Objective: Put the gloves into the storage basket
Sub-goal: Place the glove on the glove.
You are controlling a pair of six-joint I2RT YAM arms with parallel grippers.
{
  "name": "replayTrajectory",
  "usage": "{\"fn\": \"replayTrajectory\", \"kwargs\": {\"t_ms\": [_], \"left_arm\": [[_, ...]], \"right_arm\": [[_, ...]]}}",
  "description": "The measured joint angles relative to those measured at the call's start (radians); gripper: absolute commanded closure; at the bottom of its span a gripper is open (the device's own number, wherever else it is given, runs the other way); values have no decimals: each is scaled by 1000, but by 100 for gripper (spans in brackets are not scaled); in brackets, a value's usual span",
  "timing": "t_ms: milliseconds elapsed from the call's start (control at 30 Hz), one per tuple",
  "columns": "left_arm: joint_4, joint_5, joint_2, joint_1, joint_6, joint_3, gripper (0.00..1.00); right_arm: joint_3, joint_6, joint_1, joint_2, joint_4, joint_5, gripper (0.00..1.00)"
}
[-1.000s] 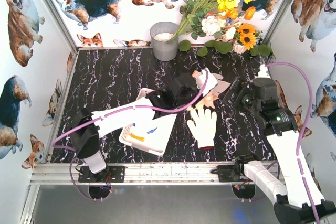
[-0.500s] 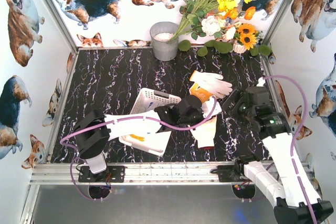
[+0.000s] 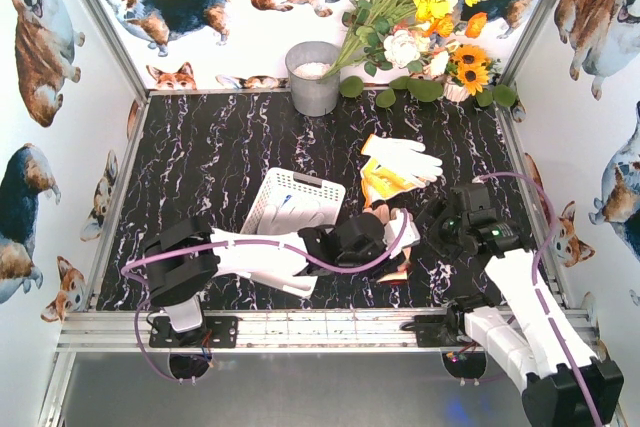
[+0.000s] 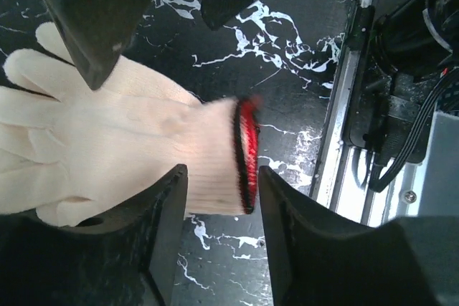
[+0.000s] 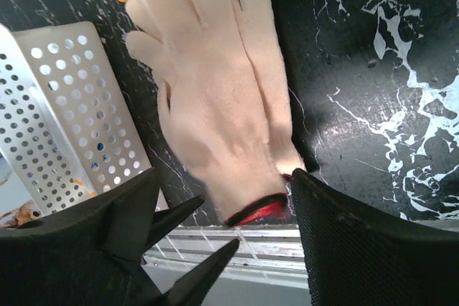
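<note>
A cream glove with a red cuff [image 4: 107,134] lies flat on the black marble table, near the front rail. My left gripper [image 4: 222,174] is open and low over it, one finger on each side of the cuff edge. My right gripper [image 5: 226,177] is open just above the same glove [image 5: 222,105], its fingers [image 4: 93,19] over the glove's cuff. In the top view my left [image 3: 385,247] gripper and arm hide most of that glove [image 3: 402,237]. Two more gloves [image 3: 400,160] with orange cuffs lie further back. The white storage basket [image 3: 300,183] stands to the left.
A grey metal bucket [image 3: 314,77] and a bunch of flowers [image 3: 420,27] stand at the back wall. The aluminium front rail [image 3: 330,327] runs close in front of the glove's cuff. The basket's perforated wall [image 5: 64,120] is just left of the right gripper.
My left gripper has moved from the gloves at the back toward the front rail, down over the red-cuffed glove. My right gripper has moved nearer and lower over that glove.
</note>
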Motion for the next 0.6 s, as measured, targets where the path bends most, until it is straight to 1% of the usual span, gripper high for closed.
{"fn": "replayTrajectory", "kwargs": {"t_ms": [67, 100, 167, 233, 267, 367, 400, 500, 600], "left_arm": [[15, -10, -2, -5, -35, -8, 35], [19, -26, -5, -6, -58, -14, 31], [16, -75, -23, -5, -114, -23, 29], [1, -138, -41, -5, -184, -18, 30], [-14, -171, -49, -1, -230, -11, 33], [-61, -239, -59, 18, -391, 21, 45], [-72, -249, -59, 30, -447, 29, 48], [-93, -259, -52, 78, -608, 34, 48], [-111, -273, -14, 115, -719, 49, 46]], "right_arm": [[-12, -17, 0, 17, 5, -17, 34], [-16, -27, 0, 26, 11, -30, 35], [-18, -53, 0, 52, 22, -54, 40], [-18, -81, 0, 80, 30, -70, 45], [-18, -99, 1, 95, 32, -76, 47], [-18, -150, 3, 147, 47, -87, 53], [-17, -166, 3, 166, 53, -90, 54], [-16, -221, 3, 229, 77, -105, 57], [-8, -272, 3, 297, 99, -131, 60]]}}
